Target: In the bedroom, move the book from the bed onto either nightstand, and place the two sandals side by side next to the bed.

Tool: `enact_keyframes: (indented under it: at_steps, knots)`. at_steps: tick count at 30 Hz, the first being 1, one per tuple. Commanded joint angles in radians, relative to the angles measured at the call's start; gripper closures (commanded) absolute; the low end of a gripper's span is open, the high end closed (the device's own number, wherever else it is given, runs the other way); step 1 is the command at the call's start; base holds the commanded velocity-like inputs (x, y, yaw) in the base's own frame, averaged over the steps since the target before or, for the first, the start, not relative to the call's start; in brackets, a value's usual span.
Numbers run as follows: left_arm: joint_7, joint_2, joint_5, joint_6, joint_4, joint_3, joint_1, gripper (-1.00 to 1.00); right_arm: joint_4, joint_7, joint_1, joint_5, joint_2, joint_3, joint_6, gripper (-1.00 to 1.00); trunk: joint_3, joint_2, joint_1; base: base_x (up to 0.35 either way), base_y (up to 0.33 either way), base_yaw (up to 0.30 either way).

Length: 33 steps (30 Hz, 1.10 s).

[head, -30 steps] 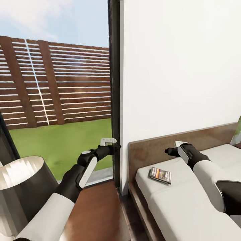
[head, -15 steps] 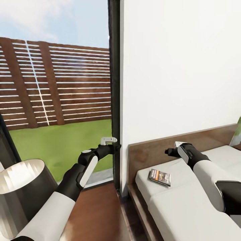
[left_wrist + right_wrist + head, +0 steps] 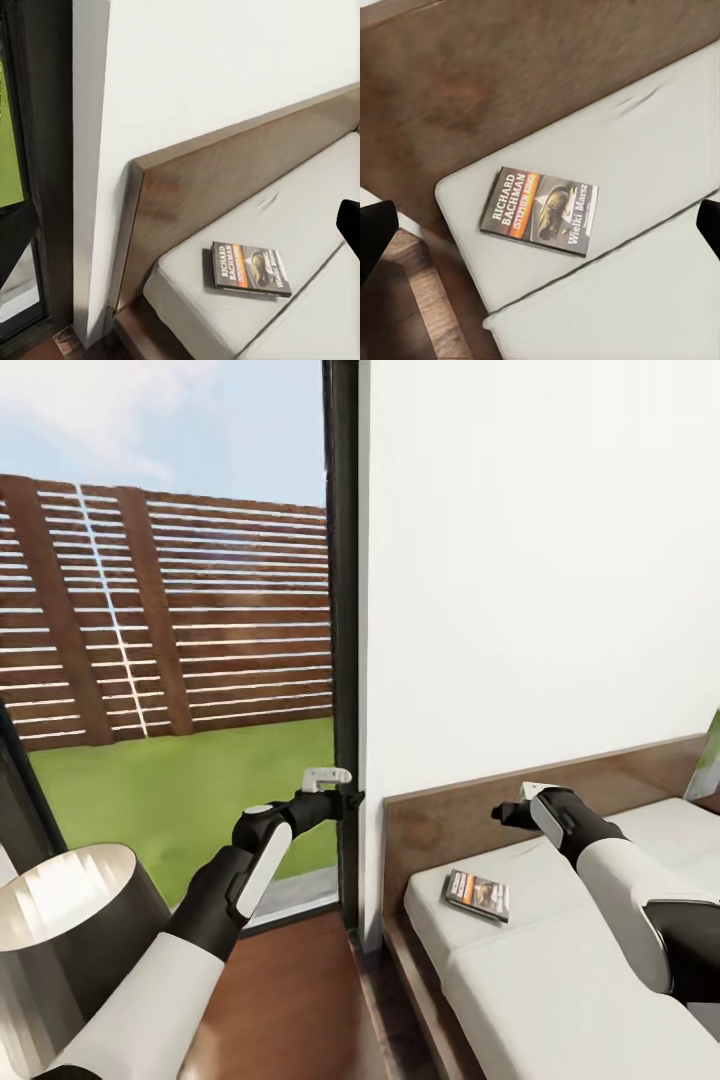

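At the head corner of the bed (image 3: 560, 980), on the off-white mattress just short of the headboard (image 3: 450, 825), lies the book (image 3: 477, 895), flat and face up, and our judgement is that fetching it is the step in hand. To do that well we would bring the right gripper (image 3: 503, 813) down over the book's near long edge, jaws set across the thin side, since a paperback lying flush on soft bedding gives little to pinch; pressing lightly into the mattress should let a finger slide under. The right gripper hovers above the book and near the headboard, its fingers spread at the edges of its wrist view, holding nothing. The book is a slim paperback with a dark cover, an orange band, white lettering and a small picture (its spine turned away from the headboard). Further out, the left gripper (image 3: 335, 785) hangs before the dark window frame (image 3: 345, 610); we cannot tell how its fingers stand. A lampshade (image 3: 60, 905) sits beside the left arm.
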Motion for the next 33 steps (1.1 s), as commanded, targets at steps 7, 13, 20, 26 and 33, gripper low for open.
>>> enact_keyframes:
  at_steps: [7, 13, 20, 26, 33]
  knots:
    - [-0.002, 0.0, -0.001, 0.006, -0.001, 0.0, -0.001, -1.0, -0.003, -0.003, 0.0, -0.009, -0.001, 0.006, 0.007, -1.0, 0.021, 0.049, -0.027, 0.0, 0.0, 0.0]
    - [-0.002, 0.0, -0.001, 0.006, -0.001, 0.0, -0.001, -1.0, -0.003, -0.002, 0.0, -0.01, -0.001, 0.006, 0.007, -1.0, 0.04, 0.091, -0.05, 0.0, 0.0, 0.0]
    - [-0.002, 0.0, -0.001, 0.007, -0.001, 0.0, -0.001, -1.0, -0.003, -0.002, 0.0, -0.01, -0.001, 0.005, 0.007, -1.0, 0.062, 0.14, -0.077, 0.0, 0.0, 0.0]
    - [-0.002, 0.0, -0.001, 0.007, -0.001, 0.0, -0.001, -1.0, -0.003, -0.002, -0.001, -0.011, -0.001, 0.005, 0.007, -1.0, 0.08, 0.182, -0.1, 0.0, 0.0, 0.0]
    - [-0.003, 0.0, -0.002, 0.007, -0.001, 0.0, -0.001, -1.0, -0.003, -0.002, -0.001, -0.012, -0.001, 0.006, 0.007, -1.0, 0.102, 0.231, -0.127, 0.0, 0.0, 0.0]
